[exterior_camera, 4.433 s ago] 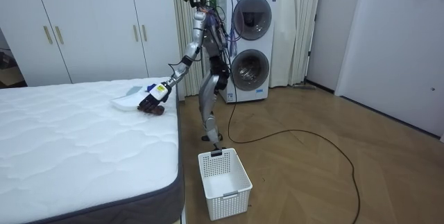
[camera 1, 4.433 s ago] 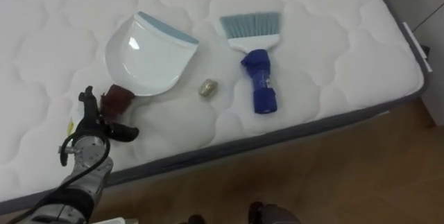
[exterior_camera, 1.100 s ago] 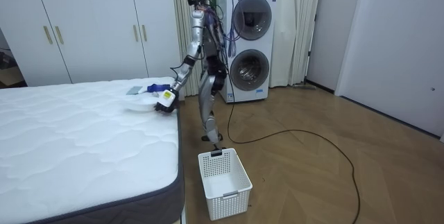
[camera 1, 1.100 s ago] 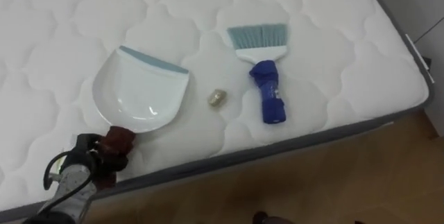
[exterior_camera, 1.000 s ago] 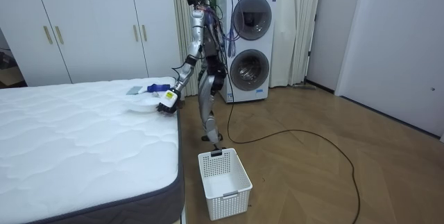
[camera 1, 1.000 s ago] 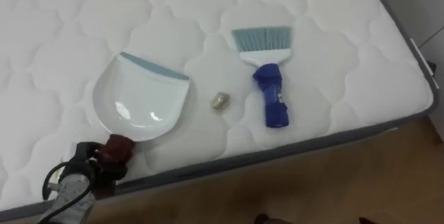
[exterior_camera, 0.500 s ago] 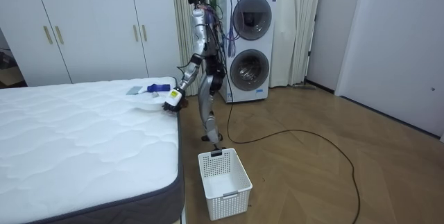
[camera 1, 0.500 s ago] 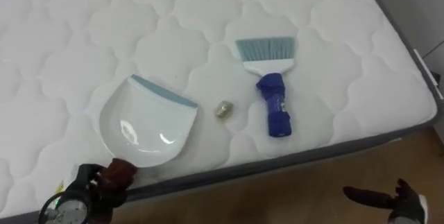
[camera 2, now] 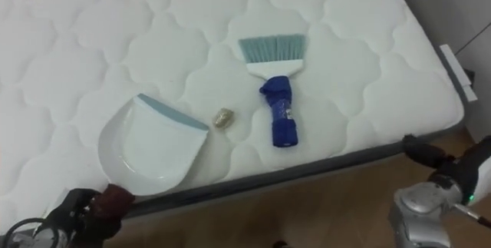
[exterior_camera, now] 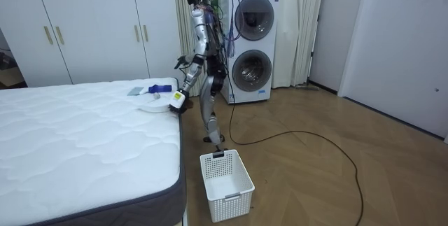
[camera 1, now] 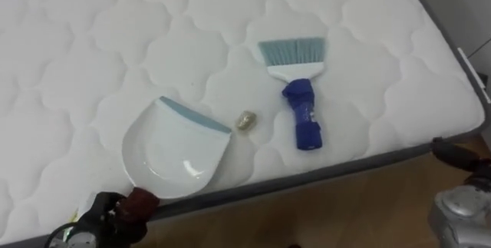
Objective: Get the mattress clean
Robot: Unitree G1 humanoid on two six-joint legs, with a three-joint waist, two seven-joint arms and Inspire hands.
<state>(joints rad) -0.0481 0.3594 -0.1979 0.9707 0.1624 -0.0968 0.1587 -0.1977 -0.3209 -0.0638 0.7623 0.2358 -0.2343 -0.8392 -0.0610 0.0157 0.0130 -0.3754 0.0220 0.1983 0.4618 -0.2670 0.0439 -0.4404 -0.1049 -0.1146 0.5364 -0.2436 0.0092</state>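
We see the left hand (camera 1: 103,213) at the near edge of the bed (camera 1: 92,41), fingers curled round the dark red handle of the white dustpan (camera 1: 175,150), which lies on the mattress. A small crumpled scrap (camera 1: 245,120) sits just off its blue lip, between it and the blue-handled brush (camera 1: 301,102). The right hand (camera 2: 426,156) hovers over the floor past the mattress edge, fingers stretched out. A white basket (exterior_camera: 226,184) stands on the floor beside the bed.

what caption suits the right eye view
Left hand grips dustpan; brush, scrap lie on mattress; right hand open beside its edge
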